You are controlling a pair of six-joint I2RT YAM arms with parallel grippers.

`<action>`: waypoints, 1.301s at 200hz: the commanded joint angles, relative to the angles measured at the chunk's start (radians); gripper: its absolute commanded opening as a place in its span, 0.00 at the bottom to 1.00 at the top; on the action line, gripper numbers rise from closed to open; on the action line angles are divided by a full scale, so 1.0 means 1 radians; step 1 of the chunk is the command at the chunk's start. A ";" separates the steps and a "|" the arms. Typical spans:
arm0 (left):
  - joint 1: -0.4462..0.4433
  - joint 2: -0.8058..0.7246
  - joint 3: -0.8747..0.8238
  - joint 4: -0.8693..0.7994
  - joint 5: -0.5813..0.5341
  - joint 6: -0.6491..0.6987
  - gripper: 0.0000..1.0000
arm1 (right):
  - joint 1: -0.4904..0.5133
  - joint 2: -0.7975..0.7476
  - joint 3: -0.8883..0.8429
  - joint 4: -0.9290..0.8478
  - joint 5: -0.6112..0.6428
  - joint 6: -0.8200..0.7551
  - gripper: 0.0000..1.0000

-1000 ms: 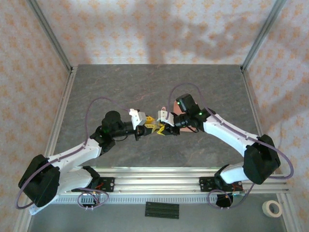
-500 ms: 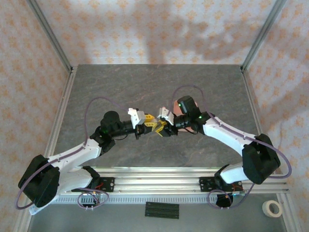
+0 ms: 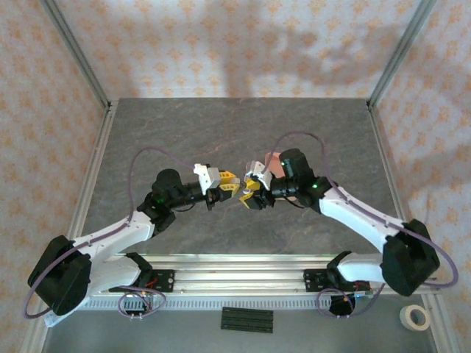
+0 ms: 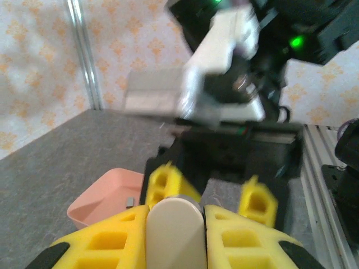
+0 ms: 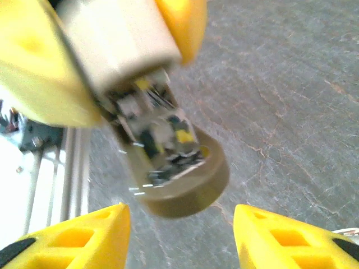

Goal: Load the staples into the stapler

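Stapler point(image 4: 174, 227) sits pinched in my left gripper point(image 3: 227, 188) above the table's point(image 3: 184, 132) middle. My right gripper point(image 5: 180, 230), fingers spread, should next close on the stapler's open part to push it shut.

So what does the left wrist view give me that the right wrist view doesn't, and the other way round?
Left wrist view: the pink tray on the table, a tiny grey piece inside it, likely staples, and the right arm looming behind. Right wrist view: the underside of the stapler, a blurred darker part hanging out of its pale shell, over the grey table. Shared: the stapler clamped in the left gripper, and the right gripper open, facing it.
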 commanded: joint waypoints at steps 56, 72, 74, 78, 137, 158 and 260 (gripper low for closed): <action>0.003 -0.051 -0.009 -0.129 -0.071 0.163 0.24 | -0.005 -0.126 0.012 0.057 0.095 0.549 0.56; 0.003 -0.051 -0.010 -0.123 -0.068 0.159 0.24 | -0.005 -0.115 0.017 0.080 0.112 0.648 0.56; 0.003 -0.052 -0.010 -0.121 -0.067 0.159 0.24 | -0.005 -0.113 0.019 0.079 0.116 0.659 0.56; 0.002 -0.051 -0.010 -0.121 -0.066 0.159 0.24 | -0.005 -0.107 0.024 0.071 0.126 0.680 0.56; 0.003 -0.046 0.004 -0.113 -0.043 0.157 0.24 | -0.005 -0.014 0.061 0.043 0.099 0.809 0.47; 0.002 -0.041 0.005 -0.093 -0.037 0.145 0.24 | -0.005 0.012 0.062 0.046 0.111 0.821 0.46; 0.001 0.093 -0.004 0.264 -0.023 -0.050 0.24 | 0.043 0.151 0.024 0.177 0.150 0.859 0.40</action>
